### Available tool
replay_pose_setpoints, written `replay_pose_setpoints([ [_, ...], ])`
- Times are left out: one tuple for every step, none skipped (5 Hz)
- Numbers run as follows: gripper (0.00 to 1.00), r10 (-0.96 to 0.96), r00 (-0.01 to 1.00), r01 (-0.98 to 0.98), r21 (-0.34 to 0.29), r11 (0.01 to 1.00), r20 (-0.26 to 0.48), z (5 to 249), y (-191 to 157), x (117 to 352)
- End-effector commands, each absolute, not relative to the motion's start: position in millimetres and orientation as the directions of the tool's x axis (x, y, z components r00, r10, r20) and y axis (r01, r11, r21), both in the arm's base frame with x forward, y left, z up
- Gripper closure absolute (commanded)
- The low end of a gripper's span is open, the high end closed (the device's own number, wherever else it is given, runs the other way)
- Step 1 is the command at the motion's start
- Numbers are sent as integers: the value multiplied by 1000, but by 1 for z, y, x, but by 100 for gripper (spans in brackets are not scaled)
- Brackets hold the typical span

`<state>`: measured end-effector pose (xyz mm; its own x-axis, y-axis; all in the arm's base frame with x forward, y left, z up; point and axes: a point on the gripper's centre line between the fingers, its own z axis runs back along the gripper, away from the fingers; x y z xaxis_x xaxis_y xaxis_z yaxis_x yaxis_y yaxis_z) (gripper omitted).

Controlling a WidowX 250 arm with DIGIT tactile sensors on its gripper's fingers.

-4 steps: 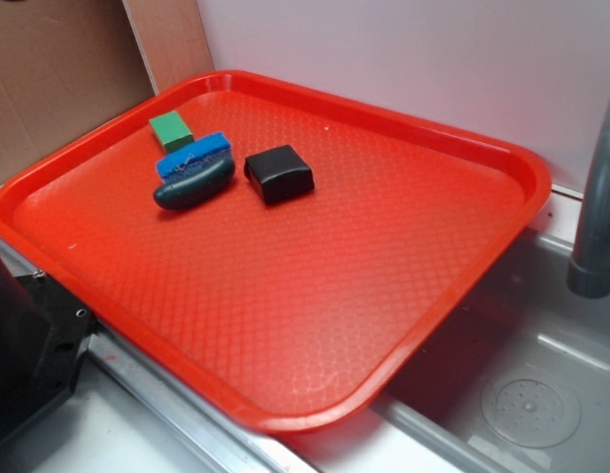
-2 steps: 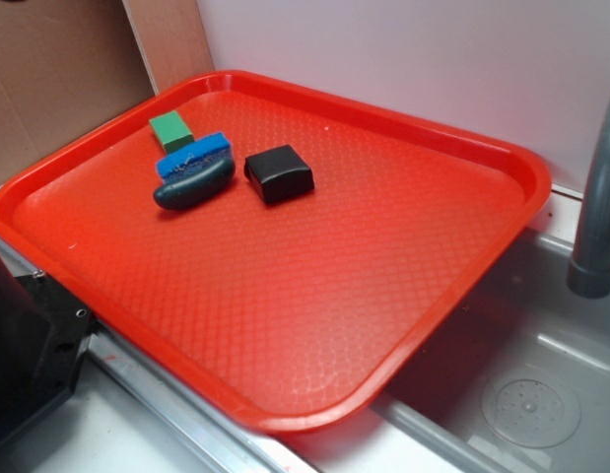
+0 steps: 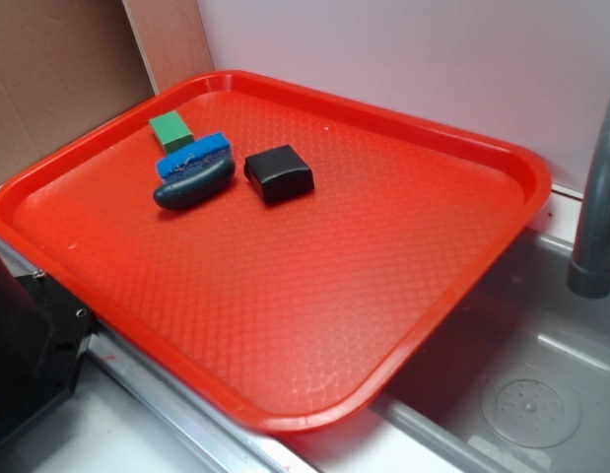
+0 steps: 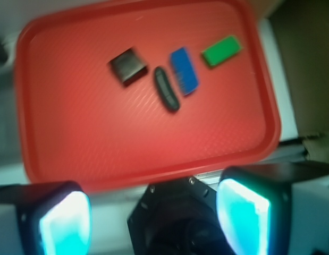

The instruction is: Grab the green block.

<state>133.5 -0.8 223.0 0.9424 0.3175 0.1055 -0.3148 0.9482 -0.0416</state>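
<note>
The small green block lies on the red tray near its far left corner. In the wrist view the green block sits at the upper right of the tray. My gripper is high above the tray's near edge, far from the block, with its two fingers wide apart and nothing between them. It is outside the exterior view; only the black robot base shows at the lower left.
A blue block, with a dark teal cucumber-like object next to it, lies right beside the green block, and a black block sits to its right. A sink with a drain and a grey faucet are at the right. A cardboard wall stands at the left.
</note>
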Motion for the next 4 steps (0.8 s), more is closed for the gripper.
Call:
replay_pose_setpoints([
  [0, 707, 685, -710, -55, 702, 176, 195, 52, 173],
  [0, 842, 497, -844, -108, 526, 211, 178, 73, 166],
  [0, 913, 348, -910, -155, 383, 213, 154, 93, 175],
  [0, 941, 247, -948, -145, 284, 229, 128, 115, 196],
])
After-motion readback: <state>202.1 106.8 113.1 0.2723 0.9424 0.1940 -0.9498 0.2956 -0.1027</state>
